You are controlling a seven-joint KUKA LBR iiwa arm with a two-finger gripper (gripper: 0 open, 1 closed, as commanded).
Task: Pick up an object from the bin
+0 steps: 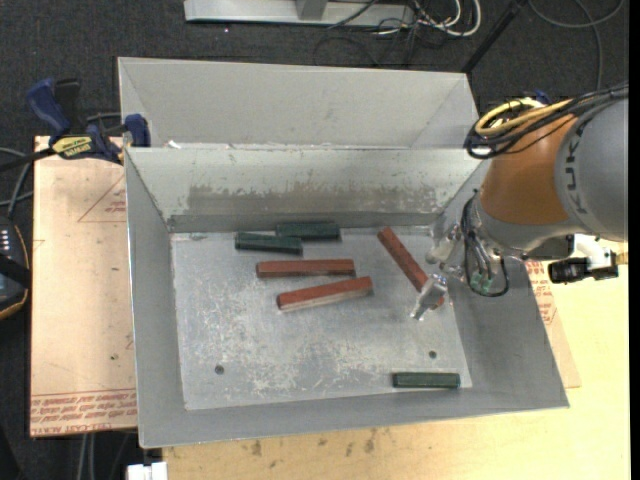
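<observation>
My gripper (430,301) hangs low over the right side of the bin floor, its thin fingers pointing down and left. Just to its upper left lies a red-brown bar (401,258), set diagonally, close to the fingers but not between them. A dark green bar (426,379) lies flat near the front right corner, below the gripper. Nothing shows between the fingers.
Further left lie two more red-brown bars (324,294) (305,267) and two dark green bars (268,241) (308,231) near the back wall. The arm's orange cover and cables hang over the right wall.
</observation>
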